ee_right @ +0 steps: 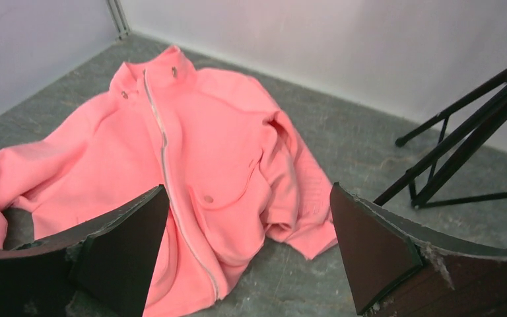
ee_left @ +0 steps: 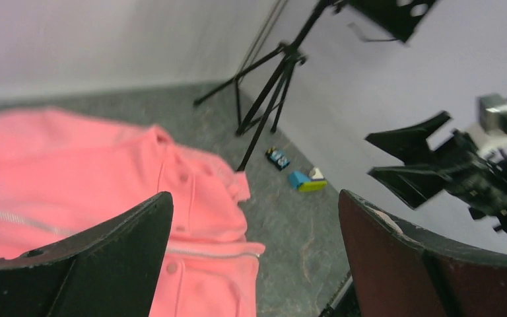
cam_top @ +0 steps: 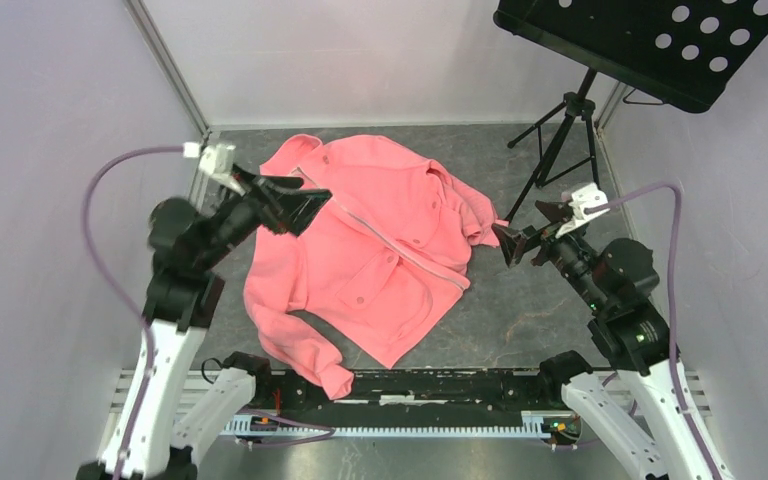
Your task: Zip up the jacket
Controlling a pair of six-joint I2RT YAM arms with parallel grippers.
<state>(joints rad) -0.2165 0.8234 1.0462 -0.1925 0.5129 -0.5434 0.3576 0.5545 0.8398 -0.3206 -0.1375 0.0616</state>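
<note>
The coral-pink fleece jacket (cam_top: 365, 250) lies flat on the grey floor, collar at the far left, hem at the near right. Its pale zipper (cam_top: 390, 240) runs diagonally down the front and looks closed along its length; it also shows in the right wrist view (ee_right: 171, 191). My left gripper (cam_top: 310, 208) is open and empty, hovering over the jacket's upper left near the collar. My right gripper (cam_top: 525, 235) is open and empty, held above the floor just right of the jacket's right sleeve (cam_top: 480, 215). The jacket shows blurred in the left wrist view (ee_left: 105, 178).
A black music stand on a tripod (cam_top: 560, 130) stands at the back right, its legs close to the jacket's sleeve. Small blue and yellow objects (ee_left: 304, 179) lie on the floor by the right wall. White walls enclose the floor.
</note>
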